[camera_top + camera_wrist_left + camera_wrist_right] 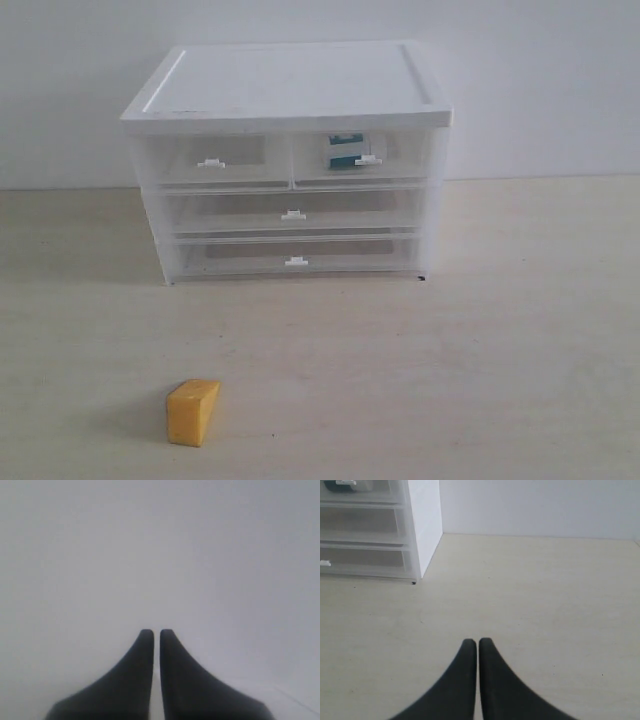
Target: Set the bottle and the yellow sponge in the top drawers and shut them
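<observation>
— Colour and shape of the yellow sponge point(193, 411)?

— Orange-yellow, a small wedge-shaped foam block. It stood on the pale tabletop point(480, 350) with a soft shadow beside it.

— Where was it, taken from the cabinet point(290, 85)?

— In front of the cabinet and well apart from it, on the side of the left top drawer point(212, 160). It lay free on the tabletop.

— And the bottle point(343, 150)?

— Inside the cabinet's right top drawer point(400, 160). It showed through the clear front as a white body with a dark teal band, just behind the small white handle tab point(368, 159).

— What of the cabinet's other compartments?

— The left top drawer looked empty through its clear front. So did the two full-width drawers point(292, 212) stacked under the top pair. All four fronts sat flush with the cabinet's frame, so every drawer was closed.

— The arms?

— The left fingers point(148, 640) were drawn together with only a thin slit between the tips. They gripped nothing and sat against a plain pale background. The right fingers point(470, 650) were likewise almost tip to tip and empty. They hung over the tabletop out from the cabinet's right front corner.
</observation>
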`<state>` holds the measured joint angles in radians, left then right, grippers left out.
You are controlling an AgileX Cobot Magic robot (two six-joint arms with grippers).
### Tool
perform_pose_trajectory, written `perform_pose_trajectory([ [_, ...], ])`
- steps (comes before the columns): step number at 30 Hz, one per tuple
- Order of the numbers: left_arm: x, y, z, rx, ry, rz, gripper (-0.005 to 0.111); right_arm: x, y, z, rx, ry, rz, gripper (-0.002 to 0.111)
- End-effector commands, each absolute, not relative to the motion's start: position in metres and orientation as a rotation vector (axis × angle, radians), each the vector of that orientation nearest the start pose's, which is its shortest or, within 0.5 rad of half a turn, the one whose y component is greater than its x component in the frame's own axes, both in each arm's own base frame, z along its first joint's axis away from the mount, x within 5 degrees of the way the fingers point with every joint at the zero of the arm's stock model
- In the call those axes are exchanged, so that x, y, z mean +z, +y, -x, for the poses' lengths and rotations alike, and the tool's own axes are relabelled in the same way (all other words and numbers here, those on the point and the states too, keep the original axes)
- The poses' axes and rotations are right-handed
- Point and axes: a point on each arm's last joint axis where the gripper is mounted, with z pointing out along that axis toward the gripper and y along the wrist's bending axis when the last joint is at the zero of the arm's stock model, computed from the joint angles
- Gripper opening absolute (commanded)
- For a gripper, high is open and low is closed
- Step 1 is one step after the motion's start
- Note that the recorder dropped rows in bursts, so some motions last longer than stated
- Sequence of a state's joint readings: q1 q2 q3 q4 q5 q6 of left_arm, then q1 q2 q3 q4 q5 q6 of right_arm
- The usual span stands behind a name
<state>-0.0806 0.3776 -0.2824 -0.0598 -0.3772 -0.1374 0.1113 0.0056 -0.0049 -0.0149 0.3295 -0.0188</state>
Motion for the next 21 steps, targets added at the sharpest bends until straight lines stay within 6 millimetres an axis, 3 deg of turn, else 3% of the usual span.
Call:
perform_pose_trajectory([
  [1, 0.327, -0.011, -0.133, -0.171, 1.411, 0.024, 0.004, 0.184, 0.006, -0.054, 0.056, 1.805, 0.127, 0.000],
  [5, 0.324, -0.014, -0.168, -0.221, 1.518, 0.076, 0.004, 0.184, 0.006, -0.054, 0.056, 1.805, 0.127, 0.000],
  [9, 0.301, -0.021, -0.203, -0.194, 1.639, -0.005, 0.004, 0.184, 0.006, -0.054, 0.056, 1.805, 0.127, 0.000],
  [14, 0.269, -0.041, -0.231, -0.250, 1.725, -0.079, 0.004, 0.184, 0.006, -0.054, 0.056, 1.805, 0.127, 0.000],
  [21, 0.228, -0.072, -0.257, -0.284, 1.754, -0.131, 0.004, 0.184, 0.006, -0.054, 0.056, 1.805, 0.127, 0.000],
])
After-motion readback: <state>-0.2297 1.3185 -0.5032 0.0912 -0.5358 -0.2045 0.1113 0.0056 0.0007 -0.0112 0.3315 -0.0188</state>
